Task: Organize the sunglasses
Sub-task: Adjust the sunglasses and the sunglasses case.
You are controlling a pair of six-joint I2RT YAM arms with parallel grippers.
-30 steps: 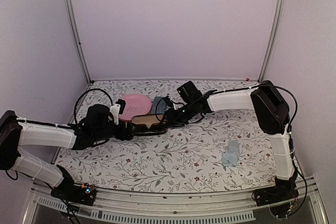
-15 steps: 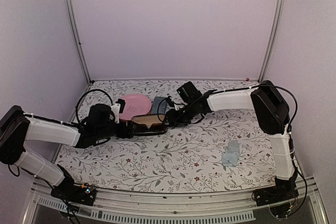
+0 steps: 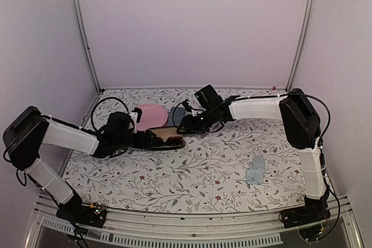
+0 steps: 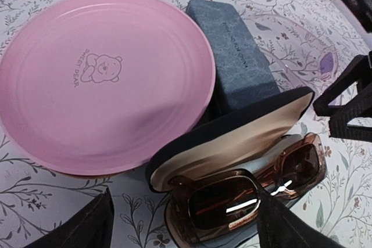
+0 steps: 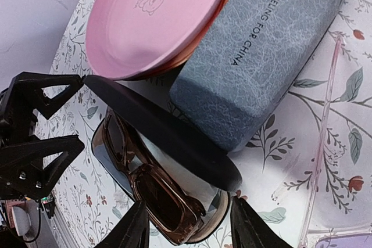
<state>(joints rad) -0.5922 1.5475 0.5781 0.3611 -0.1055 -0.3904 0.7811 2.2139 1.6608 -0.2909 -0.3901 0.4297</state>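
**Item 1.** Reddish-brown sunglasses (image 4: 224, 204): lying in the open black oval case (image 4: 226, 143), which is sitting on the table (image 3: 203, 166) just in front of the pink plate (image 4: 104, 74). The lid is standing half raised.

**Item 2.** Pale pinkish sunglasses (image 5: 321, 143): lying loose on the table, off the plate's right-arm side, beyond the grey-blue case (image 4: 238, 56) just beside the plate.

**Left hand** (image 4: 186, 201): hovering at the oval case's end nearest the plate's front, spread wide and gripping nothing.

**Right hand** (image 5: 189, 201): reaching over the opposite end, partly spread, with nothing visibly pinched.

**Step, as judged:** closing the lid.

**Handling note:**
- One lens corner seems to be riding near the rim, so it likely needs seating first.
- One hand should be bracing the base while the other is pressing the lid down evenly.
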